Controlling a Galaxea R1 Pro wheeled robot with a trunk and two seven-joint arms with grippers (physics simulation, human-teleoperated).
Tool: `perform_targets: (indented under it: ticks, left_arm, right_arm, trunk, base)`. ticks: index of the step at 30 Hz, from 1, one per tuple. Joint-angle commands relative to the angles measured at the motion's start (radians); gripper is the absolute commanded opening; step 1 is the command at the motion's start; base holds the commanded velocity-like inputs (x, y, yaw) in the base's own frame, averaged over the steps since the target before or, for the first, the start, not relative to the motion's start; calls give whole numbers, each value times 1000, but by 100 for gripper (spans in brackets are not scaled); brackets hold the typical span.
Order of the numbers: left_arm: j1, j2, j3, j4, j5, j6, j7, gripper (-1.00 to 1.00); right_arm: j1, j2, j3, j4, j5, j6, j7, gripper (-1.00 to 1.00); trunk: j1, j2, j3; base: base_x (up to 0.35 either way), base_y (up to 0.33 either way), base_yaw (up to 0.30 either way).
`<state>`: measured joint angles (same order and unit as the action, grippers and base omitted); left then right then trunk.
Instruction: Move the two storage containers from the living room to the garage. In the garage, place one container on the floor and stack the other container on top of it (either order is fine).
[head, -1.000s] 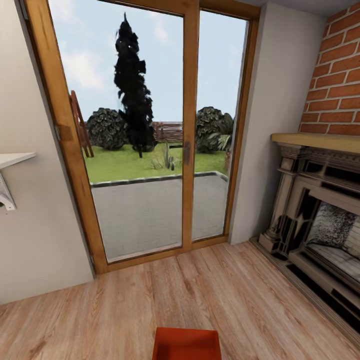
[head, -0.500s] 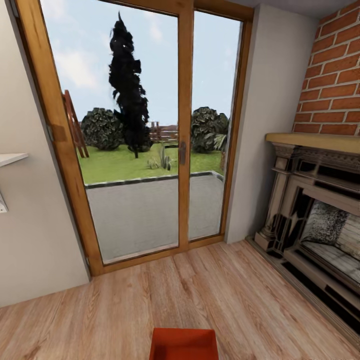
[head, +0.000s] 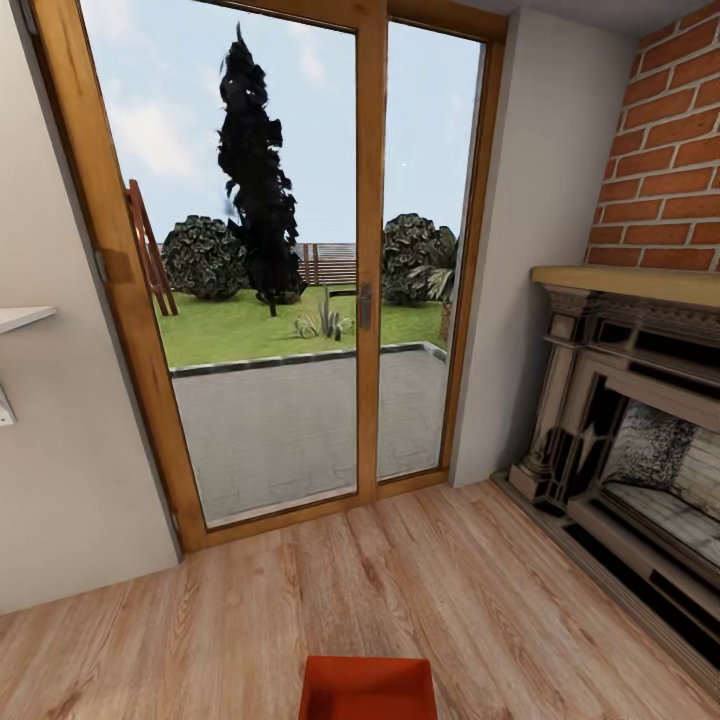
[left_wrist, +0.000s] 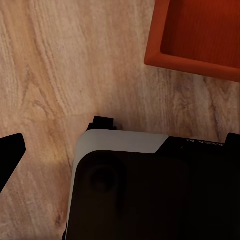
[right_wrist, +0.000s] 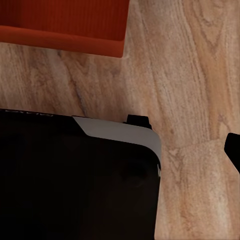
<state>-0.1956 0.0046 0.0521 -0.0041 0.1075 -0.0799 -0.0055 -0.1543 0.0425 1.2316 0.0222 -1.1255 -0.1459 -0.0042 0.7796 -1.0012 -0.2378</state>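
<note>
Under both wrist cameras lies the light wood plank floor, with the robot's black and grey base below; a dark finger tip pokes in at the edge of the left wrist view and another at the edge of the right wrist view, but whether either gripper is open or closed I cannot tell. One orange-red storage container sits on the planks just ahead of the base, open side up, its corner also showing in each wrist view. Beyond it stand the wood-framed glass doors facing a garden, with a brick fireplace to the right and a white shelf on the left wall.
</note>
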Motion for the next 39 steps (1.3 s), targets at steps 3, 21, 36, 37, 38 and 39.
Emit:
perform_targets:
  ticks: [3, 21, 36, 37, 38, 39]
  left_arm:
    - [-1, 0, 5, 1, 6, -3, -1, 100]
    - [-1, 0, 4, 1, 6, -3, -1, 100]
    - [-1, 0, 4, 1, 6, -3, -1, 100]
    - [-1, 0, 5, 1, 6, -3, -1, 100]
    - [-1, 0, 4, 1, 6, -3, -1, 100]
    - [-1, 0, 4, 1, 6, -3, -1, 100]
  right_arm:
    - [-1, 1, 5, 2, -9, -3, 0, 100]
    - [-1, 1, 11, 2, -6, -3, 0, 100]
    - [-1, 0, 8, 2, -7, -3, 0, 100]
    - [-1, 0, 8, 2, -7, -3, 0, 100]
    - [-1, 0, 8, 2, -7, -3, 0, 100]
    - [-1, 0, 8, 2, -7, -3, 0, 100]
  trunk:
    - [0, -1, -1]
    - [0, -1, -3]
    - [0, -1, -25]
    - [0, -1, -27]
    - [0, -1, -29]
    - [0, -1, -30]
  base:
    - [0, 0, 0]
    - [0, 0, 0]
    - [0, 0, 0]
    - [0, 0, 0]
    - [0, 0, 0]
    - [0, 0, 0]
